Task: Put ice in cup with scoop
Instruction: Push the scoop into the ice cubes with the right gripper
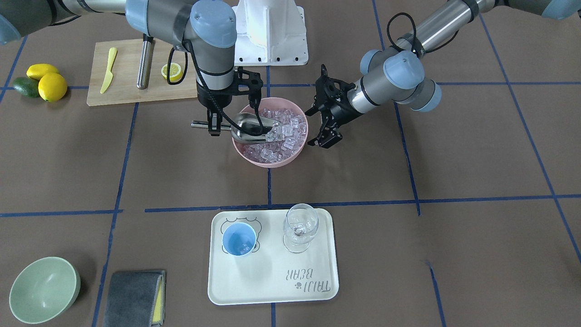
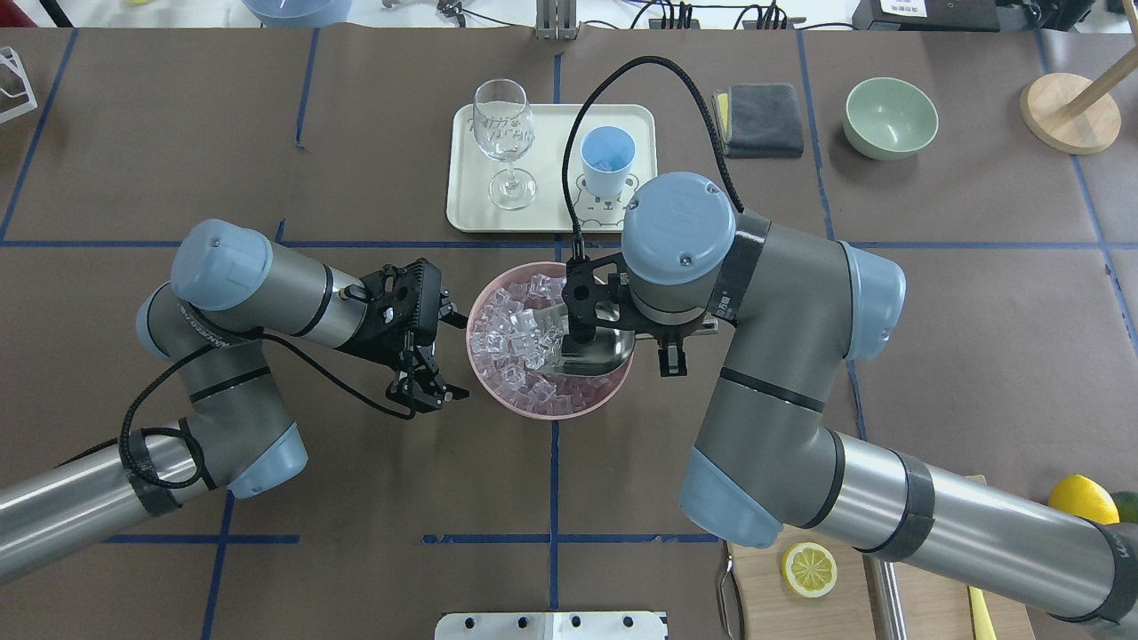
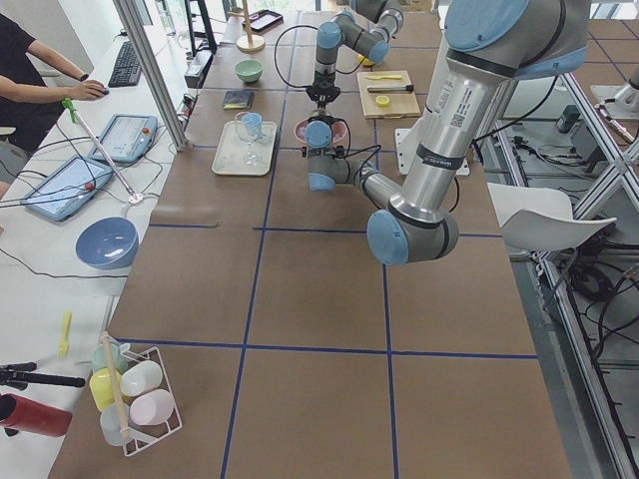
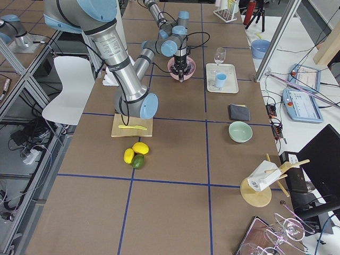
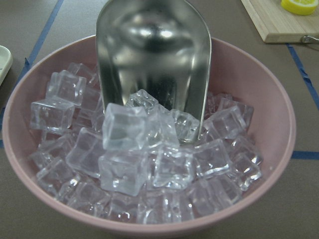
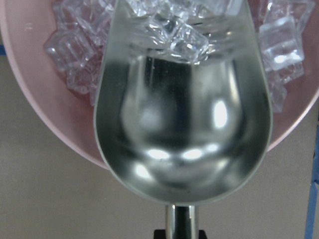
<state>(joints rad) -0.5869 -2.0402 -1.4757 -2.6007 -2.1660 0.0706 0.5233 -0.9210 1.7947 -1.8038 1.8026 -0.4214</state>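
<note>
One step in hand: loading. The right gripper (image 1: 213,126) has its fingers clamped on the thin rod handle of the scoop (image 1: 248,129). The scoop's open mouth is dug into the ice (image 1: 286,125) heaped in a pink bowl (image 1: 272,162) on the counter (image 1: 454,254). Only a few cubes sit at the lip and the trough is mostly bare, so this looks like an early point in the scoop. The left gripper (image 1: 317,108) hangs just beside the bowl, fingers spread, holding nothing. The cup (image 1: 239,239) stands upright on a cream tray (image 1: 272,290), well apart from the bowl, beside a wine glass (image 1: 299,227). Next move probably calls for driving deeper, then lifting level so cubes don't slide off. Scoop: mirror-shiny steel, deep and rounded. Ice: clear, glassy, slick blocks. Cup: round, light-blue plastic.
</note>
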